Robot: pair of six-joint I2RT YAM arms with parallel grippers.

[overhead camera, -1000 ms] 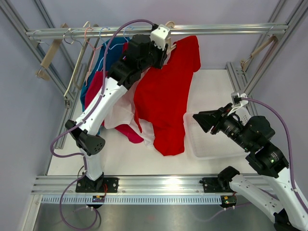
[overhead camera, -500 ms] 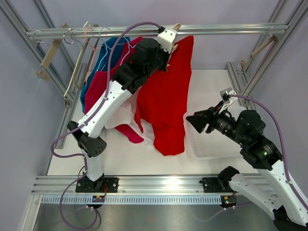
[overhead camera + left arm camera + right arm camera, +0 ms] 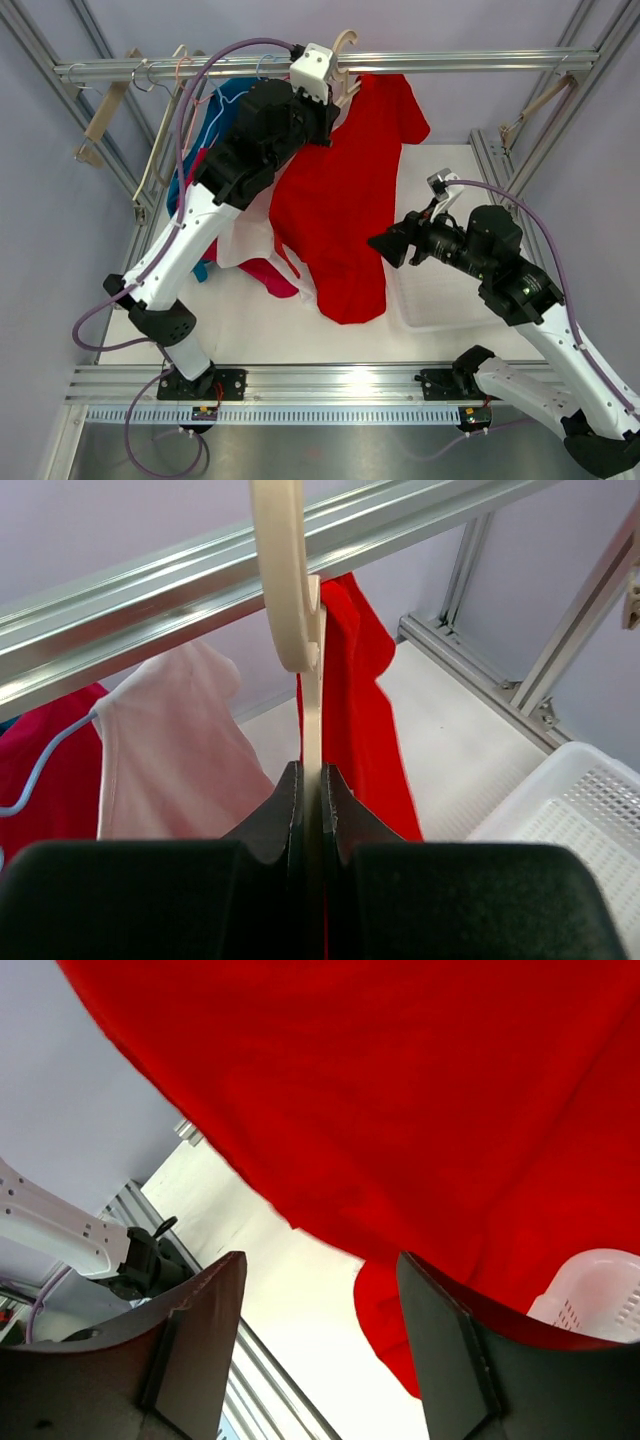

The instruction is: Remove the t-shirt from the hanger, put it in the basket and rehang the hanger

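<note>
Top view first: the left gripper [image 3: 335,92] is holding the cream hanger [image 3: 346,42] high up by the rail [image 3: 470,60]. The red t-shirt [image 3: 345,200] is draping off it, with its hem trailing down toward the table [image 3: 440,180]. We're reading that high hold as a way of letting the cloth hang free for the other arm. The right gripper [image 3: 380,243] is pointing at the shirt's right edge, just beside it, above the white basket [image 3: 440,305], which is probably where the shirt is meant to drop.

On the left wrist camera, the jaws are squeezing together on the hanger's flat neck, and the hook is curving up in front of the rail. We can't tell whether the hook is resting on the rail. The shirt is hanging just behind the neck, and a pink garment [image 3: 170,740] is dangling to its left.

Over on the right wrist camera, the fingers [image 3: 205,1330] are standing wide apart with nothing between them. Red cloth is filling the view just ahead of them. We're judging this as the line-up for a pinch, with the shirt not yet gripped.
</note>
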